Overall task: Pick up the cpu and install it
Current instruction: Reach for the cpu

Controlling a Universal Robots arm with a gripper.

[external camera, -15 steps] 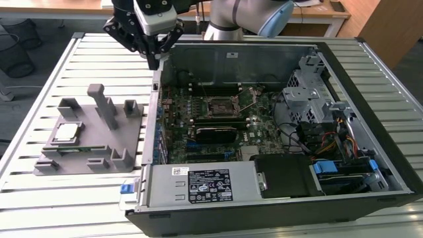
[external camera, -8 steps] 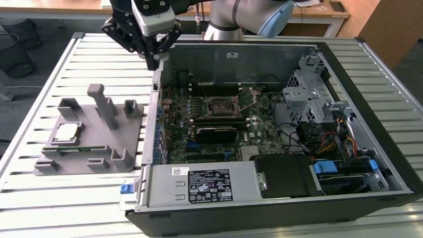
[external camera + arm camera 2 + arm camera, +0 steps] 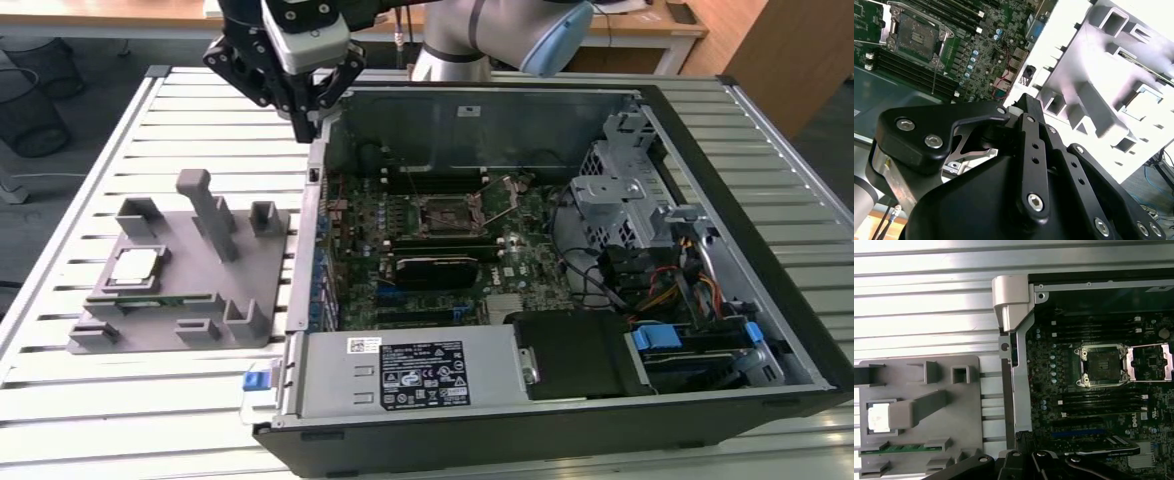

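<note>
The cpu (image 3: pixel 138 265), a small silvery square, lies in a pocket of the grey fixture block (image 3: pixel 187 290) at the exterior view's left. In the first wrist view the cpu (image 3: pixel 879 417) sits in the same pocket. The motherboard's socket (image 3: pixel 447 212) stands with its frame lifted inside the open computer case (image 3: pixel 747 330); both wrist views show the socket (image 3: pixel 1102 365) (image 3: pixel 916 35). My gripper (image 3: pixel 310 128) hangs above the case's far left corner, well away from the cpu, shut with nothing in it.
The case's metal side wall (image 3: pixel 318 250) rises between the fixture block and the motherboard. Cables, a drive cage (image 3: pixel 627 190) and the power supply (image 3: pixel 414 375) crowd the case. The slatted metal table (image 3: pixel 80 400) carries everything.
</note>
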